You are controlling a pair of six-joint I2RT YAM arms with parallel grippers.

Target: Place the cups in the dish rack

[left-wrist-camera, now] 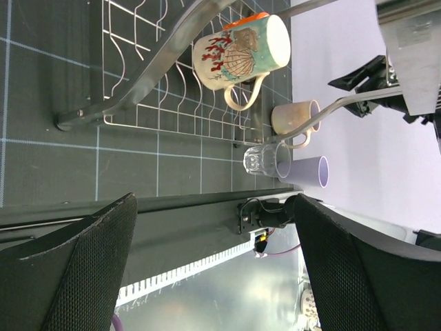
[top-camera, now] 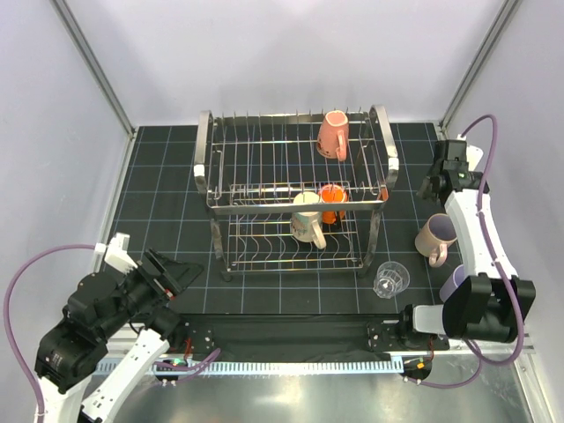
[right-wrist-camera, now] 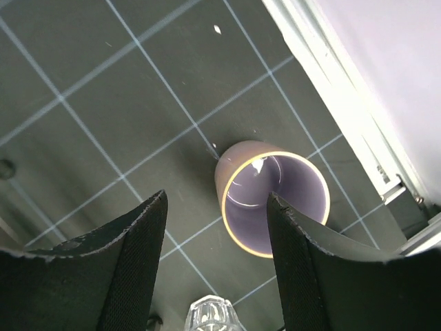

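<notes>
The dish rack (top-camera: 264, 189) stands mid-mat. A salmon-pink mug (top-camera: 333, 134) lies on its top tier. A cream printed mug (top-camera: 307, 218) and a small orange cup (top-camera: 332, 203) are on the lower tier. On the mat to the right are a beige-pink mug (top-camera: 435, 238), a clear glass tumbler (top-camera: 390, 279) and a lavender tumbler (top-camera: 452, 284). My right gripper (right-wrist-camera: 217, 262) hovers open above the upright beige-pink mug, and its right finger (right-wrist-camera: 310, 269) overlaps the rim. My left gripper (top-camera: 172, 273) is open and empty at the near left.
The mat's white right edge (right-wrist-camera: 344, 103) runs close beside the lavender tumbler. The glass tumbler (right-wrist-camera: 210, 314) shows at the bottom edge of the right wrist view. In the left wrist view the rack leg (left-wrist-camera: 165, 76), the cream mug (left-wrist-camera: 241, 55) and the beige mug (left-wrist-camera: 293, 117) lie ahead.
</notes>
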